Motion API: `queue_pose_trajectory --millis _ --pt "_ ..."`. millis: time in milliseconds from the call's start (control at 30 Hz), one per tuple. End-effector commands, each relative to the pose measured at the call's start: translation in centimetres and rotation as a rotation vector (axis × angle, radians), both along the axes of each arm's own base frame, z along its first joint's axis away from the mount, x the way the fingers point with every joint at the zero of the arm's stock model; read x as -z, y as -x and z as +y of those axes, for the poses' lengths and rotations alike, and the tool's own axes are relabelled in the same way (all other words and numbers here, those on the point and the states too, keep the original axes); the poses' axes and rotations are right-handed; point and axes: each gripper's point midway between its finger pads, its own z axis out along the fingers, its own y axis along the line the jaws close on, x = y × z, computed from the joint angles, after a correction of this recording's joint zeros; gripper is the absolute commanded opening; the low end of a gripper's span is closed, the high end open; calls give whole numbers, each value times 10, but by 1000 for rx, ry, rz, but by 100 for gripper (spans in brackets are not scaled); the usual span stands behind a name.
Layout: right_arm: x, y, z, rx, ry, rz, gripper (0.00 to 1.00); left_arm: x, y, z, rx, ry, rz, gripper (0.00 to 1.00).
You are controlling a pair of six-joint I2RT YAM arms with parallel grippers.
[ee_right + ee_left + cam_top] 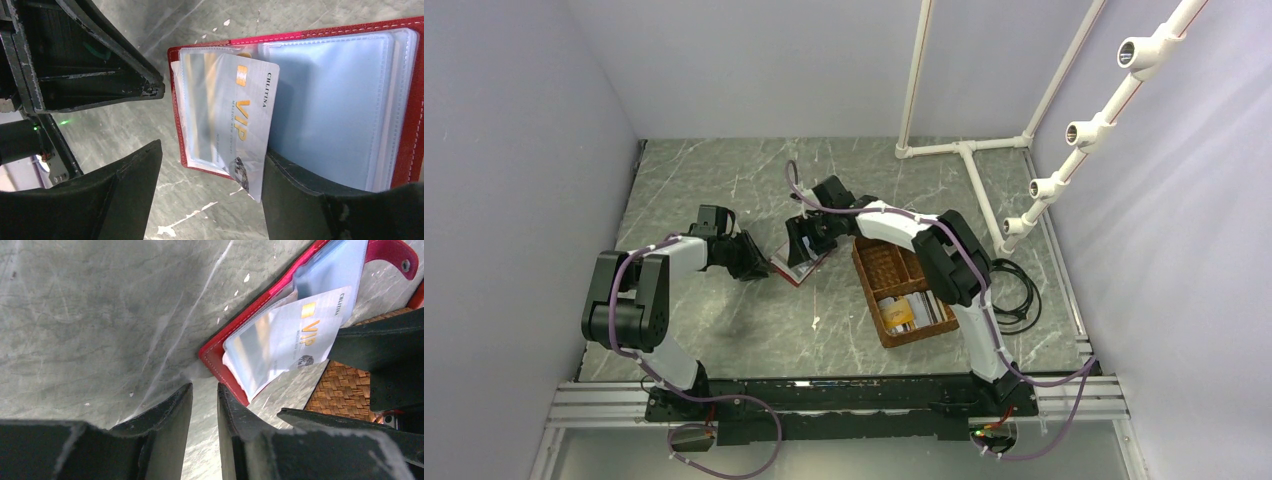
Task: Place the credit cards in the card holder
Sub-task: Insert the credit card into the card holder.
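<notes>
glossy vip card [245,125] half sleeved in red leather holder [416,125]; right jaw released.

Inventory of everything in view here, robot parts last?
card holder: one, dark red, open, table centre
VIP card: one, white-grey, partly in the card holder's clear sleeve
woven basket: one, brown, right of card holder
loose cards: several, orange and pale, in basket
pipe frame: one, white, back right
cable: one, black, right of basket
table: one, grey marbled
left end effector: one, black, at card holder's corner
right end effector: one, black, open over VIP card
</notes>
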Motion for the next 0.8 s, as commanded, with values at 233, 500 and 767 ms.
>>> queue_pose_trajectory --millis 233,500,767 --pt "-30 -18 -5 41 -2 -98 72 14 36 14 -18 -79 84 51" --pt "-35 -36 -21 75 109 -213 72 -7 42 7 -37 -16 41 67" --pt "-58 -43 -18 57 54 -266 72 -3 43 -6 -27 71 42 69"
